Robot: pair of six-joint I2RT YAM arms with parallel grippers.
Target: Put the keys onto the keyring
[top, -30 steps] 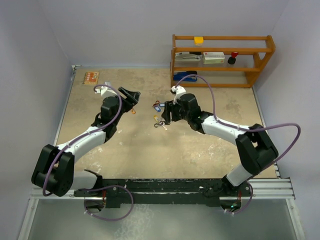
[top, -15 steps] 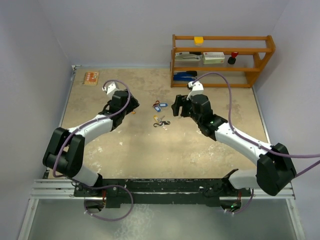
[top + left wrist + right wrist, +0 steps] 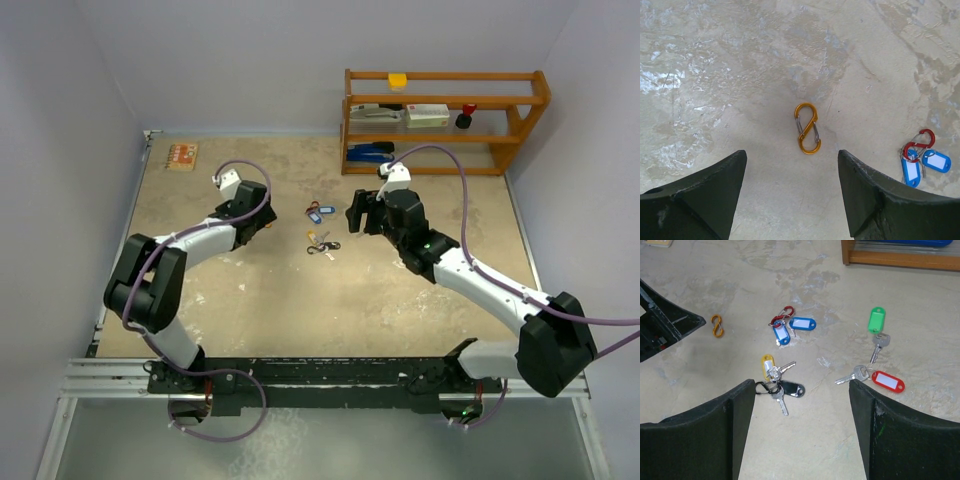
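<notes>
The left claw [image 3: 791, 159] is hovering wide open and empty over an orange figure-8 metal clip [image 3: 807, 128]. The right claw [image 3: 801, 386] is gaping wide, also empty, above small silver metal keys with oblong coloured plastic tags [image 3: 876, 320], which are lying scattered on the mottled beige counter [image 3: 925, 310].

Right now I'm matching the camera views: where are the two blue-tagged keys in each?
Top external: blue-tagged keys mid-table, just above picture centre.
Left wrist: blue-tagged keys at the right edge, low.
Right wrist: blue-tagged keys upper middle, left of centre.
Landmark: the orange figure-8 clip, left of them in both wrist views.
</notes>
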